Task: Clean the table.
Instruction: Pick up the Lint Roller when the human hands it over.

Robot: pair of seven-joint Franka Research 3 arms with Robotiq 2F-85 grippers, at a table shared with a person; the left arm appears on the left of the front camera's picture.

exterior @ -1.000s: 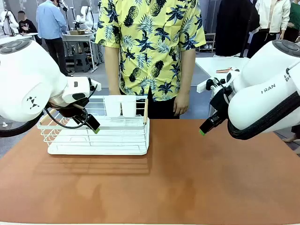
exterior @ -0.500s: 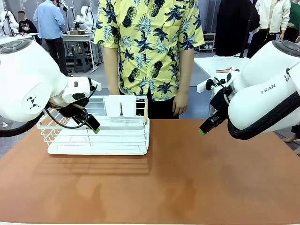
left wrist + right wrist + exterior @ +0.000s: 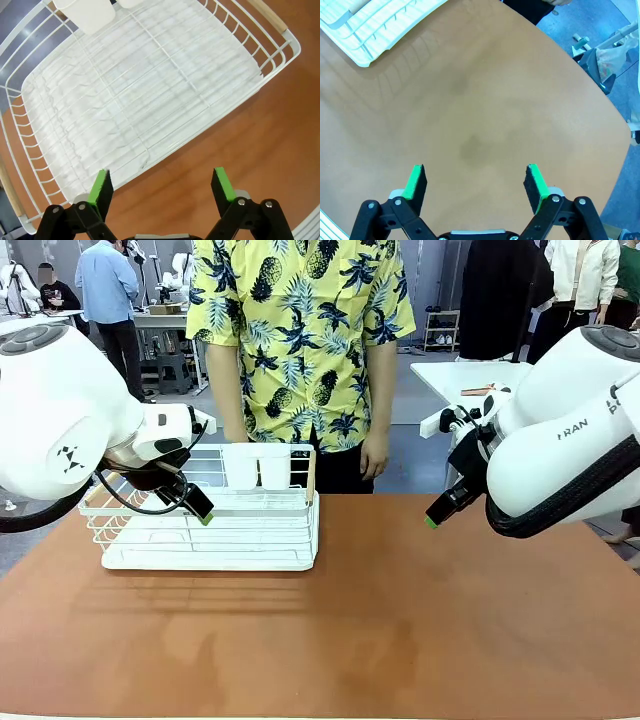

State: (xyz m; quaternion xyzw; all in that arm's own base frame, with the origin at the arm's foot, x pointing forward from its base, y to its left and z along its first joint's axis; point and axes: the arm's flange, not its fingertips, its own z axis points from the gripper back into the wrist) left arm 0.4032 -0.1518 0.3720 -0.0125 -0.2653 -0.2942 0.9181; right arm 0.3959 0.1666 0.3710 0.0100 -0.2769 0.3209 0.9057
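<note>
Table: you see the reddish-brown table (image 3: 400,630) under the white wire rack (image 3: 215,540) and stretching far out to the right of it and toward you. The rack sits on its far left part.
Rack: you find a shallow white wire basket on a white tray, with a wooden handle (image 3: 311,478) at its right end. Two white cups (image 3: 257,466) stand side by side along its far edge.
Left gripper: your left gripper (image 3: 161,182) hovers over the rack's near edge, apart from the wires. Its jaws are spread wide and hold nothing.
Right gripper: your right gripper (image 3: 476,179) hangs above the table well to the right of the rack. Its jaws are also wide apart and empty, with plain tabletop showing between the green pads.
Person: a person (image 3: 300,340) in a yellow pineapple-print shirt stands just behind the rack. One hand (image 3: 375,455) hangs loose beyond the rack's right end.
</note>
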